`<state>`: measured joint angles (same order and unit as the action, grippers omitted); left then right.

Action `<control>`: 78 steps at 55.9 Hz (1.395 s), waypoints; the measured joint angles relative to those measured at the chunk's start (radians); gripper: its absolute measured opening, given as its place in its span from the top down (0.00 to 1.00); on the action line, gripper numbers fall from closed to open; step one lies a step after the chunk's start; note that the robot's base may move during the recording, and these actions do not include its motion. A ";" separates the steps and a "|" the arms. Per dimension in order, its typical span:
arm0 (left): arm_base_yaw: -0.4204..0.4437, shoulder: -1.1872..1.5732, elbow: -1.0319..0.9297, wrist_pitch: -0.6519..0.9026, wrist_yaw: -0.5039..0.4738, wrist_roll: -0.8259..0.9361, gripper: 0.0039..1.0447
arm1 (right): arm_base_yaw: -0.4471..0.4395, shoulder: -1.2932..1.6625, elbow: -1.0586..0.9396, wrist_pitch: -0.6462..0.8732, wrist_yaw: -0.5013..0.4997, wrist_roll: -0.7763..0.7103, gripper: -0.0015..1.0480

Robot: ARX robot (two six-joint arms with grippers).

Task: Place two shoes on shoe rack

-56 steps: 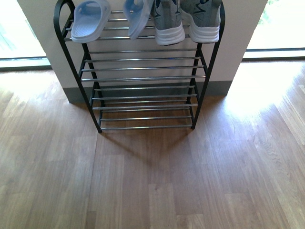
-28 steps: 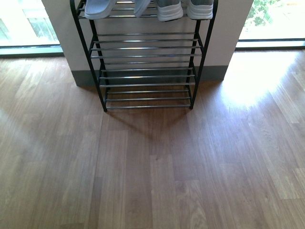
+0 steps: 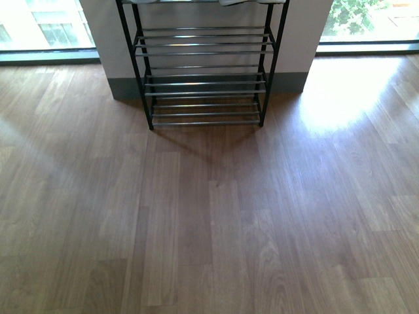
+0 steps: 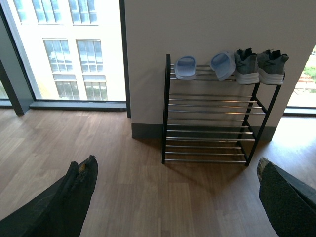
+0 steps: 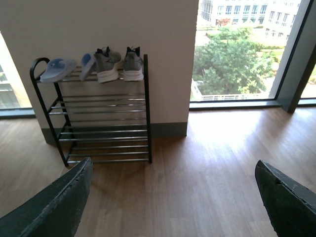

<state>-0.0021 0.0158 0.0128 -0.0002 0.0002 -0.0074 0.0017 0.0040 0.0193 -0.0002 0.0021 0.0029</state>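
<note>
Top shelf of the shoe rack (image 4: 207, 123) carries both sneakers (image 4: 258, 65) beside the blue slides (image 4: 205, 66), one slide tipped on edge. Front view crops off that shelf. Left gripper (image 4: 173, 197) and right gripper (image 5: 173, 197) gape wide, holding nothing.

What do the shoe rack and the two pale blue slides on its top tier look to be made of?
Black-framed shoe rack with shiny rods: likely metal, dark-coated side frames, chrome-like rods catching bright glints. Pale blue slides: probably moulded rubber or foam, smooth, matte and seamless.
</note>
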 joint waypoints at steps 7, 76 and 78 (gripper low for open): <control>0.000 0.000 0.000 0.000 0.000 0.000 0.09 | 0.000 0.000 0.000 0.000 0.000 0.000 0.09; 0.000 0.000 0.000 0.000 0.000 0.000 0.09 | 0.000 0.000 0.000 0.000 0.000 0.000 0.09; 0.000 0.000 0.000 0.000 0.000 0.000 0.09 | 0.000 0.000 0.000 0.000 0.000 0.000 0.09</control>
<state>-0.0021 0.0158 0.0128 -0.0002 0.0002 -0.0071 0.0017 0.0036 0.0193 -0.0002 0.0025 0.0029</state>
